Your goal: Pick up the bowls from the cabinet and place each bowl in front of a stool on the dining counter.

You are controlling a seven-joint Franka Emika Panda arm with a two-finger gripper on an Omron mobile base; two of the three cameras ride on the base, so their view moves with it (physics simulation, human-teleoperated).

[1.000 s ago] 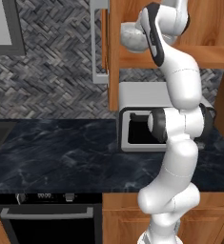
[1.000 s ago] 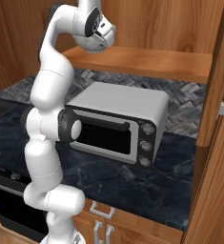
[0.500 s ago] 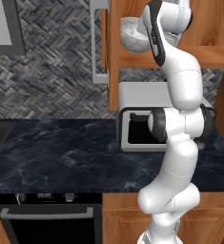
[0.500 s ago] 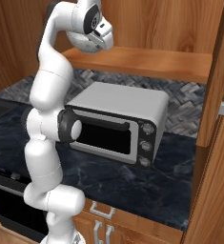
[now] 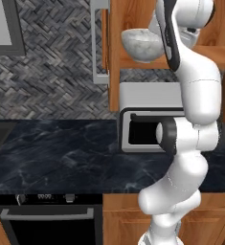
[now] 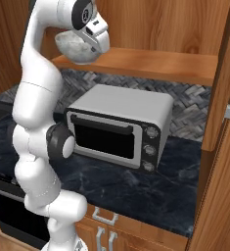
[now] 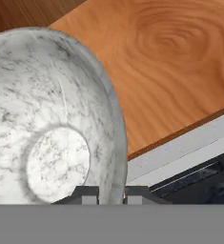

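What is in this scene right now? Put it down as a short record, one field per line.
setting: kitchen, black marbled counter
cabinet: wooden shelf above a silver toaster oven
bowl: grey-white marbled bowl at the shelf's left end
gripper: gripper shut on the bowl's rim, one finger on each side of the wall
second bowl: cannot tell from these views
task state: bowl gripped, being carried out of the cabinet

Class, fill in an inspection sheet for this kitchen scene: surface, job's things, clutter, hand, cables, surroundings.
Surface: black marbled counter, bare beside the oven.
Job's things: marbled stone bowl at the front edge of the wooden cabinet shelf; a second bowl is nothing seen.
Clutter: silver toaster oven on the counter under the shelf.
Hand: hand shut on the bowl's rim.
Cables: nothing seen.
Surroundings: herringbone tile wall; stove front below; wooden drawers with silver handles.
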